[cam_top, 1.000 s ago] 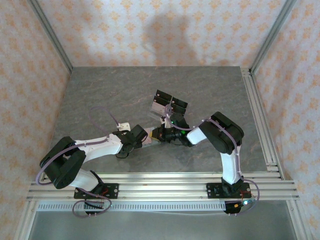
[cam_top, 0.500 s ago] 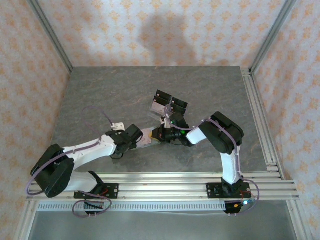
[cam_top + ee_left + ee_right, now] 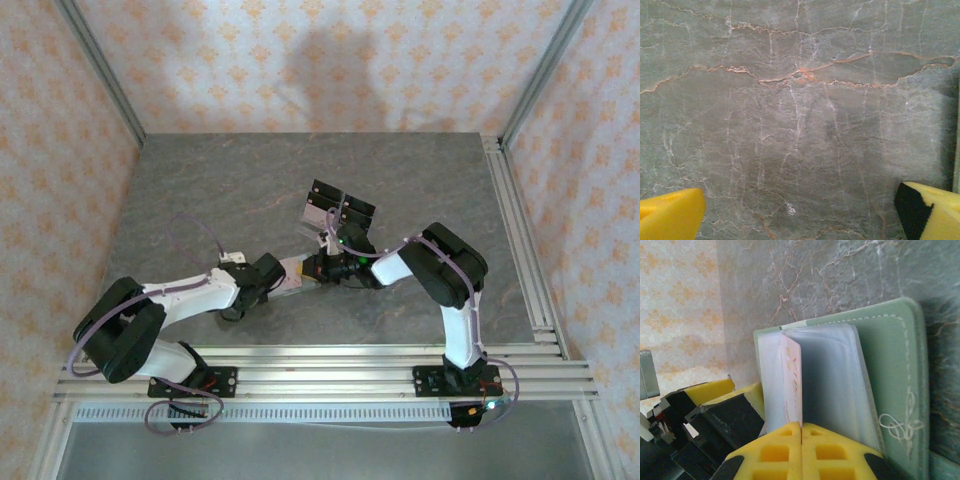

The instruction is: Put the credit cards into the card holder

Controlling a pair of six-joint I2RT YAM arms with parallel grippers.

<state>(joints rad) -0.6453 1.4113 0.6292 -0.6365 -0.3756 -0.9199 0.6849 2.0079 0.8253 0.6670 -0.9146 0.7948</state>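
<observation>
Supporting table [image 3: 220, 190]: grey stone-look top, veined in pale and orange; bears both arms' reach, the stand and the card holder.
Right arm [image 3: 445, 265]: rises from its base at the near rail, bends at the elbow and points left toward the table's middle.
Left arm [image 3: 190, 295]: lies low from the near left, aimed at the same spot, tip to tip with the right arm.
Clear stand [image 3: 338, 208]: black-topped and tilted; sits just beyond the two grippers.
Card holder [image 3: 895, 365]: sage green and soft-looking, with white stitching along the rounded edge and a looped white stitched motif on the cover. Opened, cover spread away from a stack of frosted clear sleeves. Lies on the table between the two grippers, at mid-table.
Credit card [image 3: 791, 380]: pale pinkish with faint reddish print; stands on edge among the clear sleeves, near end caught between the right gripper's pads.
Right gripper [image 3: 801, 432]: yellow pads pressed together, pinching the credit card's near end; sits right at the card holder's open side, against the sleeves.
Left gripper [image 3: 800, 215]: yellow fingers spread wide with bare table between them, gripping nothing. Seen from the right wrist, lies just beside the card holder's far edge; touching or not, cannot tell.
</observation>
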